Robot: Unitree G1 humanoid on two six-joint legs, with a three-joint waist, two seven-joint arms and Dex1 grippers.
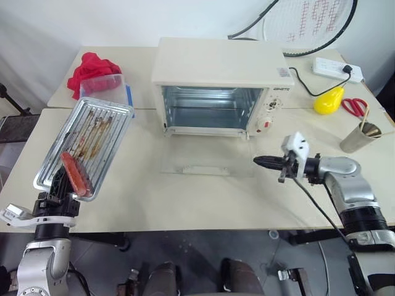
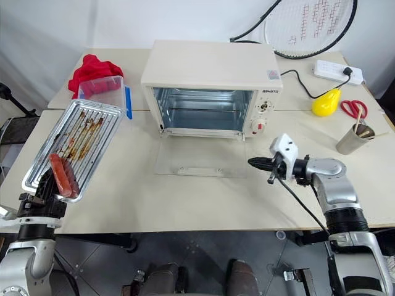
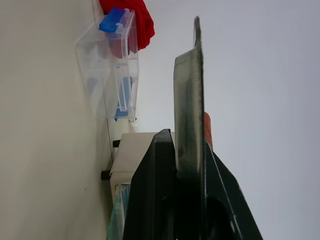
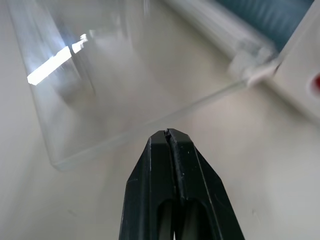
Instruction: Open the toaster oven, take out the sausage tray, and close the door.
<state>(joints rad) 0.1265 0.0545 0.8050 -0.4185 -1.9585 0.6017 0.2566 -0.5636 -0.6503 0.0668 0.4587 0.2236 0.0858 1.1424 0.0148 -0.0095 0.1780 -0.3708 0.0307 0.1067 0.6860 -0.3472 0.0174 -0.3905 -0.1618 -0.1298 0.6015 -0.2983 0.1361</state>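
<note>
The cream-white toaster oven (image 1: 216, 86) stands at the middle back of the table, its inside empty. Its glass door (image 1: 207, 161) lies folded down flat on the tabletop. At the near left, my left gripper (image 1: 58, 188) is shut on the near edge of the silver sausage tray (image 1: 86, 142), which is lifted and tilted up toward me. A red-orange sausage (image 1: 75, 174) rests at the tray's low end. The left wrist view has the tray's rim (image 3: 189, 100) pinched edge-on. My right gripper (image 1: 262, 161) is shut and empty, just right of the door's front right corner (image 4: 125, 85), pointing at it.
A clear plastic box (image 1: 105, 86) with a blue clip and a red cloth (image 1: 92, 65) sit at the back left. At the right are a power strip (image 1: 336, 68), a yellow pear-shaped object (image 1: 329, 100), red scissors (image 1: 355, 106) and a metal cup (image 1: 360, 137). A racket (image 1: 308, 24) leans behind.
</note>
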